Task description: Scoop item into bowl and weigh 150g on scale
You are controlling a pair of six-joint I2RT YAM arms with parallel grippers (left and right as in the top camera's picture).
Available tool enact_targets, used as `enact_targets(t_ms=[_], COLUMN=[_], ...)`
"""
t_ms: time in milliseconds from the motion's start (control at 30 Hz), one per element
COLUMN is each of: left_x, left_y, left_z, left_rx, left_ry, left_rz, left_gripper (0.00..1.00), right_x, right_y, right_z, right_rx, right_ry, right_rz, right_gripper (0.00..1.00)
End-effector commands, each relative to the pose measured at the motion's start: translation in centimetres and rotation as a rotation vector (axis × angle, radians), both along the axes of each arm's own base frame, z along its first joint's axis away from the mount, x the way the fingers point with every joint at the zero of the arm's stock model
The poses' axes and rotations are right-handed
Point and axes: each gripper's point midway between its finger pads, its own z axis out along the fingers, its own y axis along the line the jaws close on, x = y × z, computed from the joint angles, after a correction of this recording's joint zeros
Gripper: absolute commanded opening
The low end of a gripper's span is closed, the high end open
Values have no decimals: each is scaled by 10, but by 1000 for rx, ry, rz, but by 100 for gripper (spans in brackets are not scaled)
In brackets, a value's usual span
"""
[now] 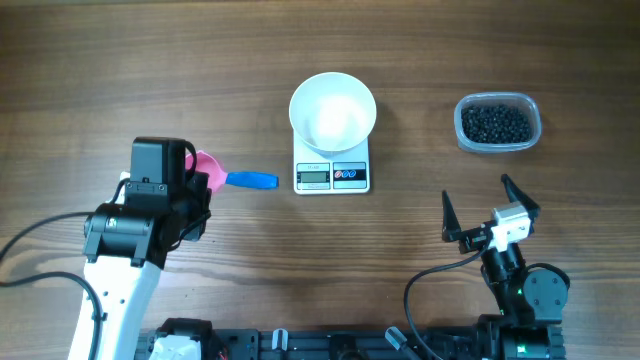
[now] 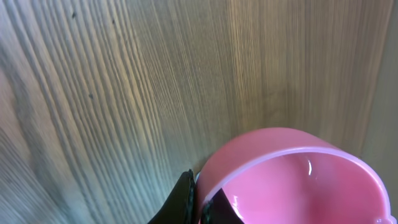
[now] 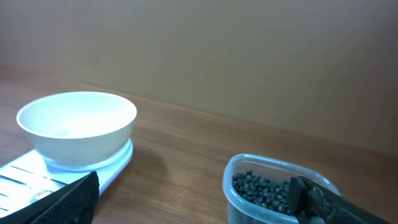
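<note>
Left of the small white square scale [image 1: 332, 176], the left gripper [image 2: 200, 202] pinches the rim of the small pink plastic scoop [image 1: 208, 163], its blue handle pointing toward the scale. The tiny black beads [image 1: 495, 122] lie in a clear plastic tub [image 1: 460, 122] right of the scale, nearer the right gripper [image 1: 476, 190], whose fingers stand spread and empty.

Unreadably small digits on the scale [image 1: 331, 175]
</note>
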Motion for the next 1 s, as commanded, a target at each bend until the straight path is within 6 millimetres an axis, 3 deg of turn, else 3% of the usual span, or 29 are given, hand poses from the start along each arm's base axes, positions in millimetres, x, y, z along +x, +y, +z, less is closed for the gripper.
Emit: enact_targets(t_ms=[0,67,133,233,300,367,467,600,667,800,967], left_x=[3,3,3,4,6,7,17,25,25,27,27], left_y=[-2,-2,-2,-2,0,1,0,0,0,-2,-9], left_z=[5,5,5,5,6,6,10,6,3,2,2], left_rx=[-56,-52,-50,-50,-41,-36,-38,-38,-23,-3,-3], left_ry=[-23,-22,-22,-28,-33,-40,-79,-77,-61,-60,-62], left_rz=[90,82,80,81,86,89,90,89,66,18,-76], left_gripper=[4,4,4,4,4,5,4,4,4,4,4], right_x=[0,-3,-25,-50,-53,-34,-26,-21,-16,-2,10], right_y=[-1,9,56,86,89,69,58,59,63,81,113], right_z=[2,3,4,1,0,3,9,0,15,44,44], right_rx=[-46,2,419,1018,1270,1433,1303,1302,1231,1154,1099], right_ry=[-20,-13,166,589,758,699,549,624,650,817,1024], right_rz=[-7,53,359,534,511,382,348,301,306,368,384], right_gripper=[100,100,100,100,100,100,100,94,94,91,91])
